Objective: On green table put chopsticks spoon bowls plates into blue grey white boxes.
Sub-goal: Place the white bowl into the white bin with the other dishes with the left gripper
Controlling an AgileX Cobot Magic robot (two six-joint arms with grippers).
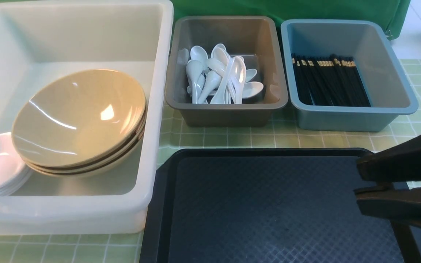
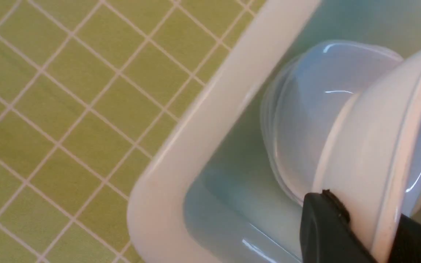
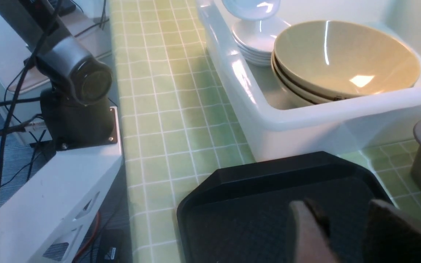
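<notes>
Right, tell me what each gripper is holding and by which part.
The left gripper has its fingers pinched on the rim of a white plate over the white box. The right gripper holds nothing.

Bright, even overhead light leaves white glare patches on the glossy tan round bowls. Close to the lens, the black right gripper is blurred.
</notes>
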